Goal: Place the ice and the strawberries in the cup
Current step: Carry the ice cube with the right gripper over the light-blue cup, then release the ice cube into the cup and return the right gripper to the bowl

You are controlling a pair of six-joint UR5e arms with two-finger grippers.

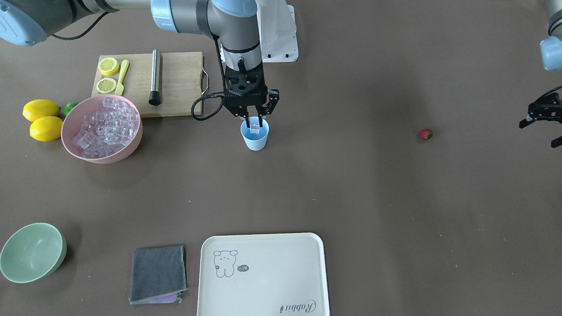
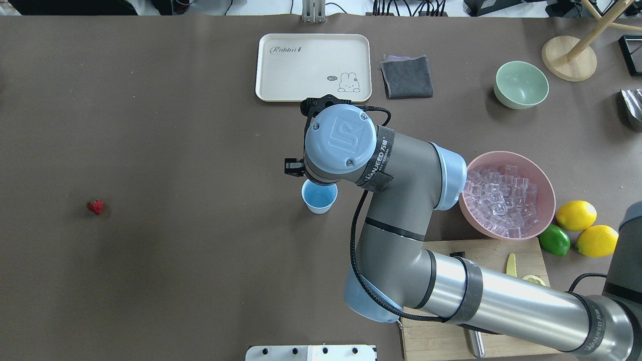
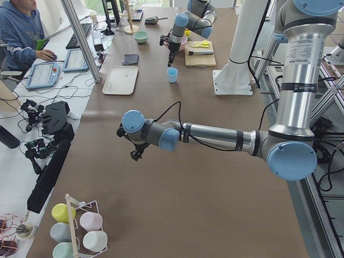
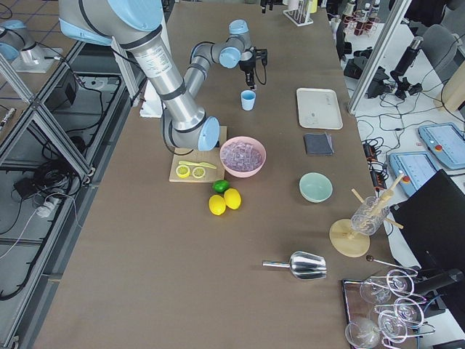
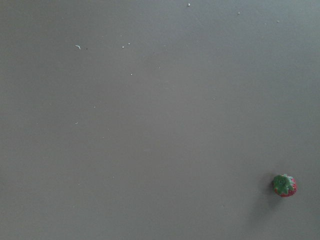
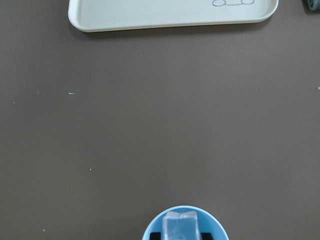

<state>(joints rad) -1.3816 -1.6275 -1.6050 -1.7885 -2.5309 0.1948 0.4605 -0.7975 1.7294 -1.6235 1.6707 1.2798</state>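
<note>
The light-blue cup (image 1: pixel 254 140) (image 2: pixel 319 198) stands mid-table. Directly over its mouth my right gripper (image 1: pixel 254 126) is opening to let go of one clear ice cube (image 6: pixel 181 226), whose lower part sits inside the cup's rim (image 6: pixel 155 222). More ice (image 1: pixel 105 128) fills the pink bowl (image 1: pixel 131 149) beside the cup. In the overhead view the wrist hides the right gripper. The small red strawberry (image 1: pixel 426 134) (image 2: pixel 95 206) (image 5: pixel 284 185) lies alone on the table. Beyond it, at the view's edge and above the table, hangs my left gripper (image 1: pixel 538 134), open and holding nothing.
A cream tray (image 1: pixel 263 272), a folded grey cloth (image 1: pixel 158 274) and a pale-green bowl (image 1: pixel 33 258) lie along the operators' side. A cutting board (image 1: pixel 180 83) with lemon slices and a metal tool, two lemons (image 1: pixel 41 118) and a lime (image 1: pixel 70 108) sit near the pink bowl.
</note>
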